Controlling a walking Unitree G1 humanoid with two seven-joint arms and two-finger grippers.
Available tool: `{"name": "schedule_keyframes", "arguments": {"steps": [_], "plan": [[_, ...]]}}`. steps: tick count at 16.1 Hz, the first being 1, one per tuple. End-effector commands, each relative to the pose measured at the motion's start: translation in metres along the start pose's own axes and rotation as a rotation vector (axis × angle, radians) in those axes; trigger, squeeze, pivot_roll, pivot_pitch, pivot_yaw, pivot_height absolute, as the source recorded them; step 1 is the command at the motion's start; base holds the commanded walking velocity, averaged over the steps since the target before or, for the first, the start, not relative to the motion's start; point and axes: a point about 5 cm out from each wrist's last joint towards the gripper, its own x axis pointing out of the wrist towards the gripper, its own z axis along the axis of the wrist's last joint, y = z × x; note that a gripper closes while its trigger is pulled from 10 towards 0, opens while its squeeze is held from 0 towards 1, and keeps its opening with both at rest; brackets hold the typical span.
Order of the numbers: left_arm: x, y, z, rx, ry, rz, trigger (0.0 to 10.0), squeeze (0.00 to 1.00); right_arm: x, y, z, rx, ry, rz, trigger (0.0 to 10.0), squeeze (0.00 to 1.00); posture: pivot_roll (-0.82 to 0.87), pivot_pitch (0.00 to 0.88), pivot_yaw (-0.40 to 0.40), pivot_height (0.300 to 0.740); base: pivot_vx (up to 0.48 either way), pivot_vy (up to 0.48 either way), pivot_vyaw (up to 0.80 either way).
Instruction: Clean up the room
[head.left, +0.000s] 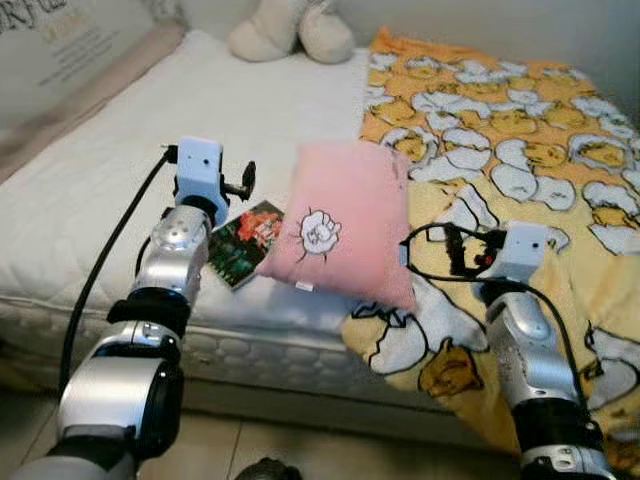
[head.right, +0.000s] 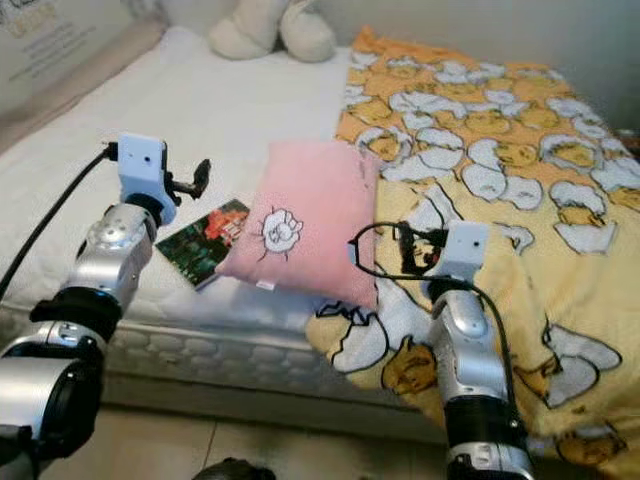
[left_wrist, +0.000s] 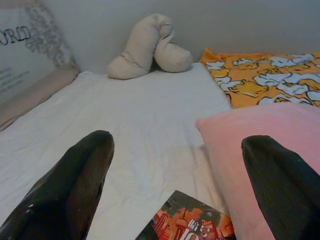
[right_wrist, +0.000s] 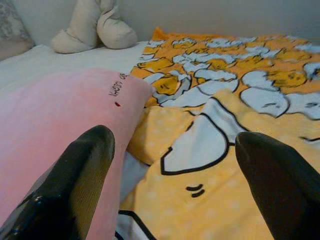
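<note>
A pink pillow (head.left: 345, 225) with a white drawing lies on the bed, its right edge resting on the yellow egg-print blanket (head.left: 520, 140). A book (head.left: 245, 243) with a red and green cover lies on the white mattress (head.left: 150, 130), one corner tucked under the pillow's left side. My left gripper (head.left: 243, 182) hovers open well above the bed, close to the pillow's left edge. My right gripper (head.left: 450, 250) hangs open over the blanket at the pillow's right edge. Neither gripper holds anything.
A beige plush toy (head.left: 290, 28) lies at the head of the bed against the wall. A printed panel (head.left: 60, 50) leans along the bed's left side. The mattress's front edge is just before me, with tiled floor (head.left: 300, 450) below.
</note>
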Motion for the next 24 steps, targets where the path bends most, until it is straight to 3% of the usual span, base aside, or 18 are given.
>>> {"name": "schedule_keyframes", "arguments": {"steps": [1,4,6,11,14,16,21,24], "plan": [[0.0,-0.008,0.004,-0.045,-0.043,-0.023,10.0,0.0,-0.006,-0.006,0.016,-0.13,-0.095,-0.038,10.0,0.0,0.0,0.0,0.012,0.74,0.0,-0.439,0.0],[-0.008,-0.021,-0.011,-0.104,-0.031,-0.028,10.0,0.0,-0.027,-0.008,0.005,-0.26,-0.08,-0.064,10.0,0.0,-0.01,0.0,0.004,0.74,0.084,-0.421,0.0],[-0.01,-0.023,-0.015,-0.138,-0.028,-0.002,10.0,0.0,-0.028,-0.008,-0.004,-0.229,-0.041,-0.05,10.0,0.0,-0.01,0.0,0.001,0.74,0.315,-0.358,0.0],[-0.012,-0.03,-0.017,-0.158,-0.032,0.011,10.0,0.0,-0.022,-0.004,0.003,-0.209,-0.053,-0.04,10.0,0.0,-0.01,0.0,-0.004,0.74,0.381,-0.288,0.0],[-0.012,-0.018,-0.02,-0.224,-0.006,0.103,10.0,0.0,-0.017,-0.002,0.003,-0.179,-0.038,-0.005,10.0,0.0,-0.01,0.0,-0.009,0.74,0.417,-0.091,0.0],[-0.013,-0.014,-0.023,-0.147,0.004,0.12,10.0,0.0,-0.016,0.001,0.004,-0.176,-0.035,0.014,10.0,0.0,-0.01,0.0,-0.011,0.74,0.141,0.195,0.0],[-0.014,-0.017,-0.021,-0.075,-0.014,0.095,10.0,0.0,-0.017,0.006,-0.003,-0.16,-0.004,0.014,10.0,0.0,0.0,0.0,-0.013,0.74,0.0,0.0,0.5],[-0.012,-0.022,-0.015,-0.083,-0.046,0.042,10.0,0.0,-0.019,0.005,-0.004,-0.153,-0.005,0.011,10.0,0.0,-0.01,0.0,-0.008,0.74,0.265,0.0,0.0]]}}
